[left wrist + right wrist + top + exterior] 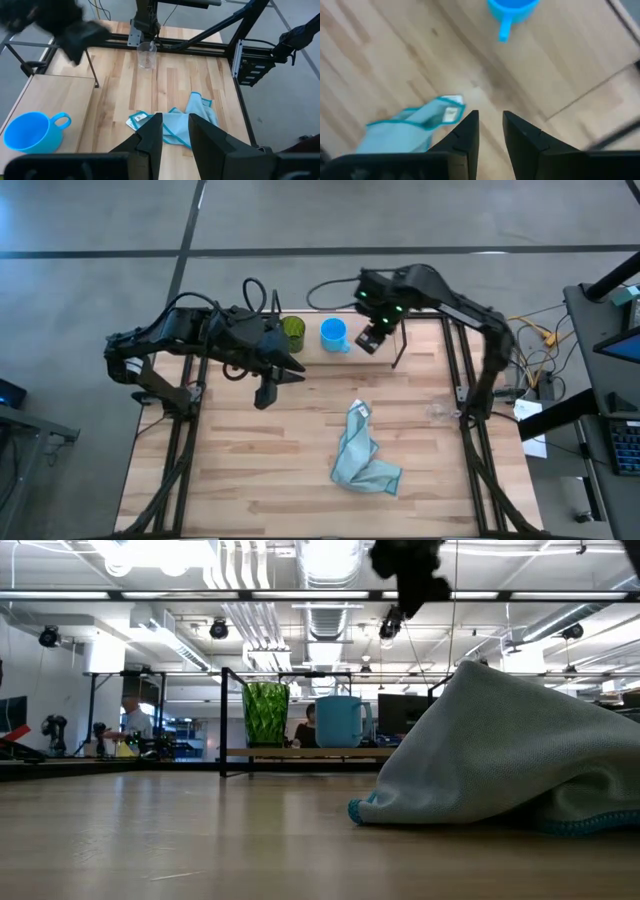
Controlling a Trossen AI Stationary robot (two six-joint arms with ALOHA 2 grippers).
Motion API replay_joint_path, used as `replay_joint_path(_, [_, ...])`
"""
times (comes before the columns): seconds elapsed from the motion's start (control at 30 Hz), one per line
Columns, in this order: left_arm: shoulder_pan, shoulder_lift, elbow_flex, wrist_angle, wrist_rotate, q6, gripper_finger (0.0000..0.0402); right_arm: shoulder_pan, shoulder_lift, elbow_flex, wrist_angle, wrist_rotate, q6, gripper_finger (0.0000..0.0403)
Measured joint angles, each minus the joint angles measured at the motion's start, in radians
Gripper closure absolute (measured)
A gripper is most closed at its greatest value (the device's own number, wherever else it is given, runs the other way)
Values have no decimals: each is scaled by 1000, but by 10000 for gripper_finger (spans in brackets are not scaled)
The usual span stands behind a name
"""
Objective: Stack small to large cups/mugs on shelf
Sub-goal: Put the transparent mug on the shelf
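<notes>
The dark green cup (292,332) and the bright blue cup with a handle (334,334) stand upright side by side on the narrow wooden shelf (240,343) at the table's far edge. They also show in the low view: green cup (265,712), blue cup (340,720). The clear glass (146,54) stands on the tabletop near the right edge (440,412). My left gripper (266,392) hangs open and empty near the shelf's left part, over the table. My right gripper (368,340) is open and empty just right of the blue cup (512,10).
A light blue cloth (362,452) lies crumpled in the middle of the table, toward the near side. A thin black upright (400,348) stands at the shelf's right end, close to my right gripper. Black frame rails (462,370) run along the table's sides.
</notes>
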Motion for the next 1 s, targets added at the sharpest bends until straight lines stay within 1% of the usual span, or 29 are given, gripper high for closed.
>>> replay_joint_path(0.1, [0, 0, 0, 0, 0, 0, 322, 50, -96, -65, 5, 12, 111, 326])
replay_joint_path(0.2, [0, 0, 0, 0, 0, 0, 322, 109, -192, -154, -14, 106, 226, 331])
replay_joint_path(0.27, [0, 1, 0, 0, 0, 0, 322, 142, -260, -228, -15, 144, 314, 334])
replay_joint_path(0.43, [0, 1, -1, 1, 0, 1, 322, 218, -419, -434, -17, 149, 540, 335])
replay_joint_path(0.6, [0, 1, -2, 1, 0, 1, 322, 277, -534, -632, -14, 147, 731, 335])
replay_joint_path(0.67, [0, 1, -2, 2, -4, 1, 322, 297, -563, -704, -1, 125, 779, 335])
replay_joint_path(0.77, [0, 7, -2, 3, -35, 1, 322, 327, -583, -798, 34, 88, 837, 335])
replay_joint_path(1.0, [0, 23, -7, 3, -73, 0, 322, 384, -567, -945, 58, 49, 946, 335])
